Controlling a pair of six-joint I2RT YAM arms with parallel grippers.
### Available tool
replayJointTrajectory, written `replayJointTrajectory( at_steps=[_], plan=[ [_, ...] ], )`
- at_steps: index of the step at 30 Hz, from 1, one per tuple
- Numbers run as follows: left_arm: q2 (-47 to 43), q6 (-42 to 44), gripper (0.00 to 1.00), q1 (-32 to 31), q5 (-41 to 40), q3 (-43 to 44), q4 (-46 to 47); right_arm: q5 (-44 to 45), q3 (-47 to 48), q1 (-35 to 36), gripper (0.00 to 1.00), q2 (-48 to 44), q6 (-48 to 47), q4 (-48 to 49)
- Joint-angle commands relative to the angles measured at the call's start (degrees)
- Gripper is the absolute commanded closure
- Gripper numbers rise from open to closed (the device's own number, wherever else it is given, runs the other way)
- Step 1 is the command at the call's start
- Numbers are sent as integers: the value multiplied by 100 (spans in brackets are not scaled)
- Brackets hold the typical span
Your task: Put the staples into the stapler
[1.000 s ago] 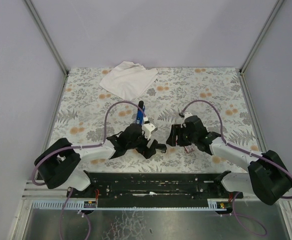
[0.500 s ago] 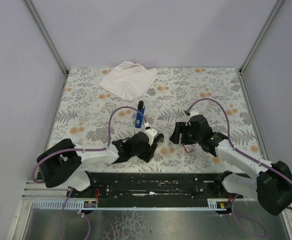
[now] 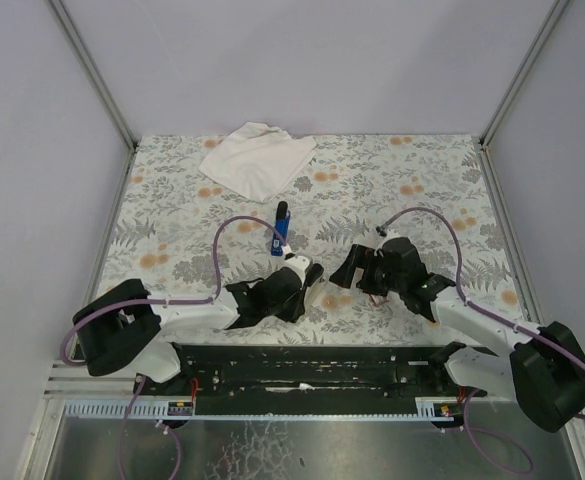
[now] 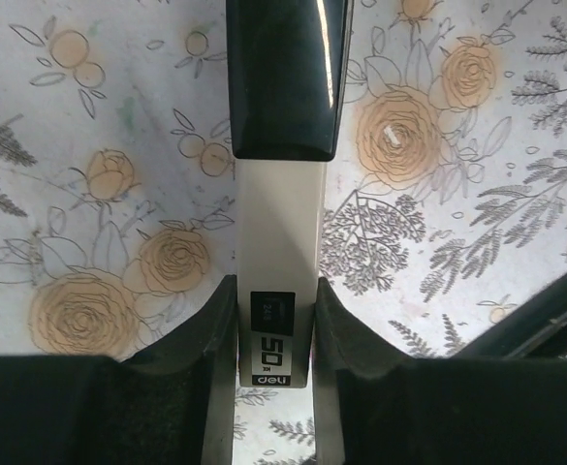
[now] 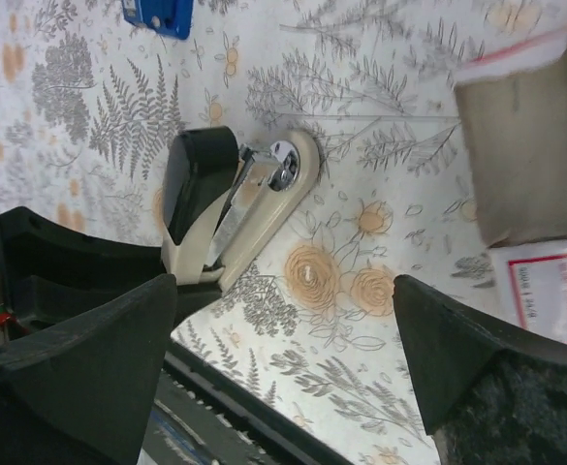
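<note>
Left wrist view showed the left tool [image 4: 273, 320] clamped on one end of the cream stapler [image 4: 279, 213], whose label [image 4: 272, 339] read "50" and "deli". The right tool [image 5: 285, 286] hung with its fingers wide apart. The staples box [image 5: 535, 184] lay on the bench [image 5: 361, 97] beside it, apart from the stapler, its red print too blurred to read. Gripped only at one end, the stapler might twist loose when pried open.

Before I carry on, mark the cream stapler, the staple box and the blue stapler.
Cream stapler [image 5: 275, 215]: right wrist view, on its cream base.
Staple box [image 5: 551, 286]: right wrist view, on its red-printed white label.
Blue stapler [image 3: 280, 230]: top view, on its blue body.
</note>
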Motion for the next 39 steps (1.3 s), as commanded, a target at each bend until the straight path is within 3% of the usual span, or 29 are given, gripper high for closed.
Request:
replayJointTrajectory(
  at_steps=[1,12,19,35,36,37,39],
  plan=[
    [-151,-825,100,-41,514,202,-142,-773,-631,-9,1,366,1524,1742],
    [-264,-1962,100,-31,1270,149,350,-571,-1012,290,1,1047,2929,3372],
    [-231,-2200,100,-32,1313,66,491,-375,-1038,318,1,1099,3111,2829],
    [-202,-1834,100,-44,1675,53,622,-458,-768,547,0,1977,3201,3307],
    [-212,-1798,100,-45,1681,57,609,-467,-756,547,2,2041,3206,3336],
    [-214,-1770,100,-49,1694,65,585,-487,-742,552,10,2089,3214,3368],
    [-237,-1720,100,-51,1674,91,508,-495,-745,550,37,2148,3249,3436]
  ],
)
